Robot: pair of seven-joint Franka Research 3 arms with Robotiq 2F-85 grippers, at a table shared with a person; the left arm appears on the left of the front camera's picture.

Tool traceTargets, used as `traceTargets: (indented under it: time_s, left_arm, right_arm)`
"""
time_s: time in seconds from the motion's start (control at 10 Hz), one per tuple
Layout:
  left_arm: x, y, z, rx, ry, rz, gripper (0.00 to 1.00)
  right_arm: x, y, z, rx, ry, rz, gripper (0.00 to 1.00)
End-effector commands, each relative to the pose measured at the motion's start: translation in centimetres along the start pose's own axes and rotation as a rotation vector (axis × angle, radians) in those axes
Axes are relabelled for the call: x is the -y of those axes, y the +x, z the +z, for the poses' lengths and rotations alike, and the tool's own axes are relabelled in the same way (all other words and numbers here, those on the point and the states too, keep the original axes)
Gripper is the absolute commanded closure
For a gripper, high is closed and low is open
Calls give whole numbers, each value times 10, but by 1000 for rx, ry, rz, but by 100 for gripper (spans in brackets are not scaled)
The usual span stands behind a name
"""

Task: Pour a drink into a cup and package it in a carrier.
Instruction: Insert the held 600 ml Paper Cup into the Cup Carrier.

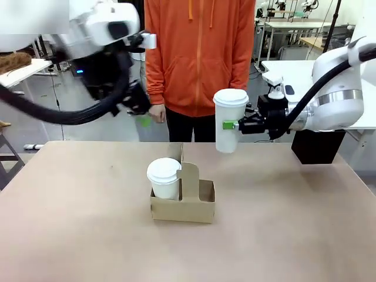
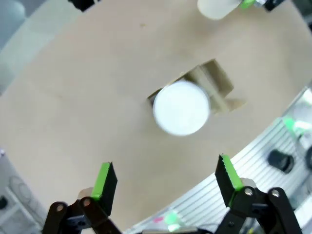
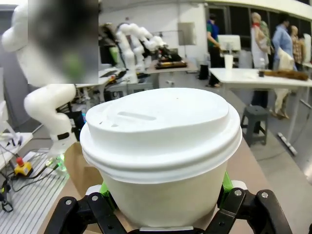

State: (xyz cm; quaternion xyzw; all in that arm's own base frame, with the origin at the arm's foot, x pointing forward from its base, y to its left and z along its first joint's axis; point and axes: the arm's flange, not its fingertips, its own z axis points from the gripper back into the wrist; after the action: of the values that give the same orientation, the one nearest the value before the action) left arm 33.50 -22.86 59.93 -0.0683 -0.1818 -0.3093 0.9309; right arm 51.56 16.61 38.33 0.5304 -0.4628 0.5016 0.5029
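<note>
The brown table (image 1: 70, 235) carries the carrier (image 1: 188, 208) near its middle. Behind the carrier, at the far edge, stands a person (image 1: 200, 59) in an orange hooded top. The left arm (image 1: 100, 35) hangs high above and to the left of the carrier, and the right arm (image 1: 341, 88) comes in from the right of it. A black box (image 1: 317, 147) stands behind the carrier, far to its right.

The carrier is a low cardboard tray with an upright middle handle. In its left pocket stands the lidded cup (image 1: 164, 179), upright. The held cup (image 1: 229, 120), also with a white lid, is in the air above the carrier, a little behind and to the right.

The right gripper (image 1: 228, 125) is clamped on the sides of the held cup. The left gripper (image 2: 165, 178) looks down on the carrier with its jaws wide apart and holding nothing.
</note>
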Motion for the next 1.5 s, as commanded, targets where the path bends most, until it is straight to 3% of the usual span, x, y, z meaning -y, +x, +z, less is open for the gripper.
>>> traceTargets:
  time_s: [0.0,0.2,0.3,0.5,1.0,1.4]
  left_arm:
    - [-36,-33,-12,20,-50,-103,0]
    - [-53,-42,-25,106,-41,-131,0]
    - [-44,-32,-12,3,-17,-100,0]
    - [-44,-32,-12,3,-17,-100,0]
    - [-111,-67,-42,125,-45,-201,0]
    - [-148,-108,-71,204,-79,-254,0]
  right_arm:
    - [-18,-12,-4,15,40,53,11]
    - [-9,-10,-4,11,21,15,11]
    - [-9,-10,-4,11,21,15,11]
    - [-9,-10,-4,11,21,15,11]
    - [-29,-37,-45,54,190,-21,11]
    - [-40,-65,-66,53,244,-61,11]
